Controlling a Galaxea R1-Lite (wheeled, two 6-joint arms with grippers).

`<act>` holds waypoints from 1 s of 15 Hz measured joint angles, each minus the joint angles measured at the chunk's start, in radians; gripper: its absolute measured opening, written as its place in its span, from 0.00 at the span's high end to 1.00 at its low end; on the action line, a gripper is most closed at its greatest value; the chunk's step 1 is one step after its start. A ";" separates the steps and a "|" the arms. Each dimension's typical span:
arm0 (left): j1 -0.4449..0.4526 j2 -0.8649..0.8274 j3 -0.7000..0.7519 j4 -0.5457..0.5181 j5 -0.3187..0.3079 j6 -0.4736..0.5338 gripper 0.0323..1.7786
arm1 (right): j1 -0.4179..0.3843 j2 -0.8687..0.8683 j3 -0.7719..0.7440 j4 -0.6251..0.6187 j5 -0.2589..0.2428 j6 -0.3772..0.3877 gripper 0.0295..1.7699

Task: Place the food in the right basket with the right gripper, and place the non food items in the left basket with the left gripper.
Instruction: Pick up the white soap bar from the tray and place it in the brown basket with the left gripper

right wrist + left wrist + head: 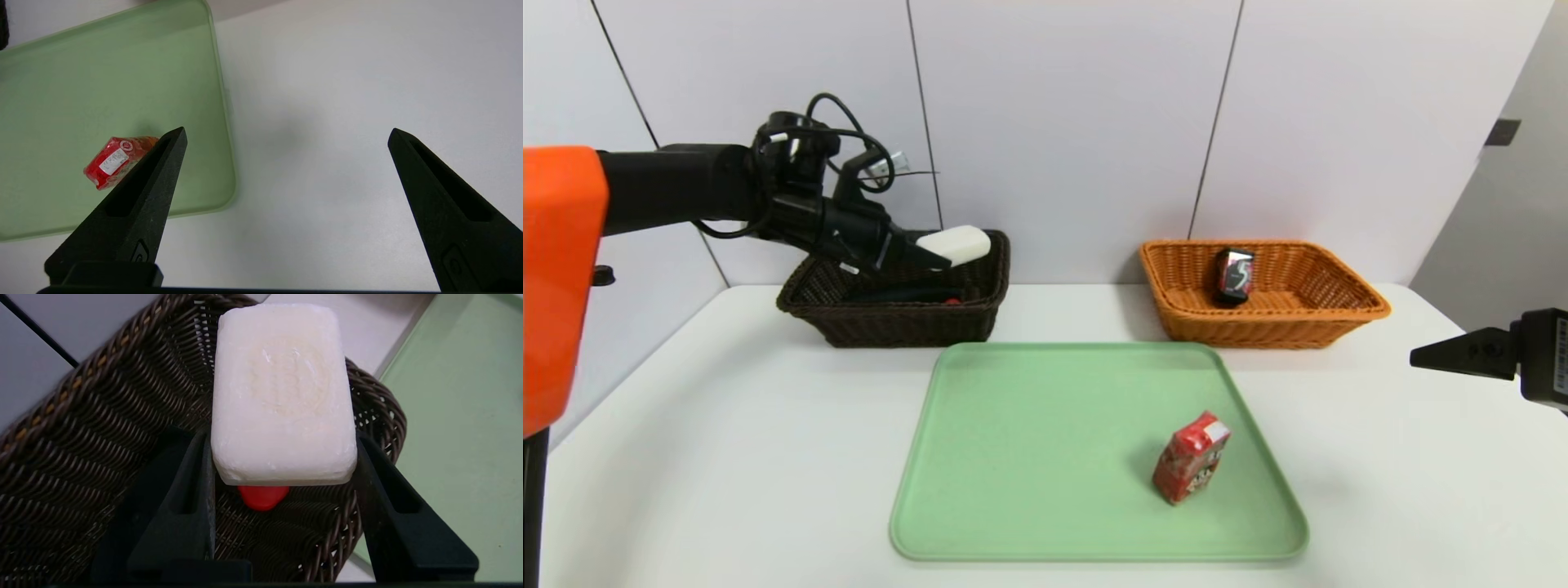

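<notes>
White rounded block [282, 396], clamped at its near end between the two black fingers [179, 506] of the left end effector [931, 255], its far end projecting beyond the fingertips; in the head view the block [956, 243] is held above the right-hand part of the dark brown left basket [890, 318], clear of the basket floor. Directly beneath it, a small red piece [263, 497] lies on the weave, beside a long black item [907, 294] (largely hidden by the arm). To the right, the orange right basket [1262, 322] contains a dark packet [1234, 276] leaning against its back wall. In front of both baskets, a green tray [1045, 457] on the white counter [727, 457] carries a red carton [1191, 468], standing tilted near the tray's right edge. The right end effector [286, 139], jaws wide and holding nothing, hangs over bare counter to the right of the tray, well apart from the carton.
</notes>
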 joint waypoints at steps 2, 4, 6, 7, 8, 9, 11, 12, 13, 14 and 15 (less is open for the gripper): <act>0.005 0.032 0.000 0.000 0.000 -0.001 0.47 | 0.000 0.000 0.002 0.000 0.000 0.000 0.04; 0.006 0.059 0.000 -0.003 0.002 -0.002 0.46 | 0.000 0.000 0.004 0.000 0.000 0.001 0.04; 0.006 0.076 -0.003 -0.007 0.005 -0.003 0.36 | 0.000 -0.001 0.004 -0.001 0.000 0.000 0.04; 0.007 0.083 -0.004 -0.009 0.006 -0.004 0.32 | 0.000 -0.001 0.004 -0.001 0.000 0.000 0.04; 0.008 0.088 -0.005 -0.009 0.005 -0.004 0.29 | 0.000 -0.001 0.003 0.000 0.000 0.000 0.04; 0.009 0.092 -0.006 -0.009 0.006 -0.004 0.26 | 0.000 -0.001 0.003 -0.001 0.000 0.000 0.04; 0.015 0.095 -0.008 -0.010 0.007 -0.004 0.21 | 0.000 -0.001 0.003 -0.001 0.000 0.000 0.04; 0.017 0.093 -0.008 -0.010 0.007 -0.005 0.19 | 0.000 -0.001 0.003 -0.002 0.000 0.000 0.04; 0.019 0.084 -0.009 -0.010 0.008 -0.005 0.17 | 0.000 -0.001 0.003 -0.002 0.001 0.000 0.04; 0.021 0.070 -0.009 -0.012 0.008 -0.005 0.16 | 0.000 -0.001 0.003 -0.001 0.001 0.000 0.04; 0.021 0.050 -0.010 -0.021 0.008 -0.007 0.14 | 0.000 -0.001 0.003 -0.002 0.000 0.000 0.04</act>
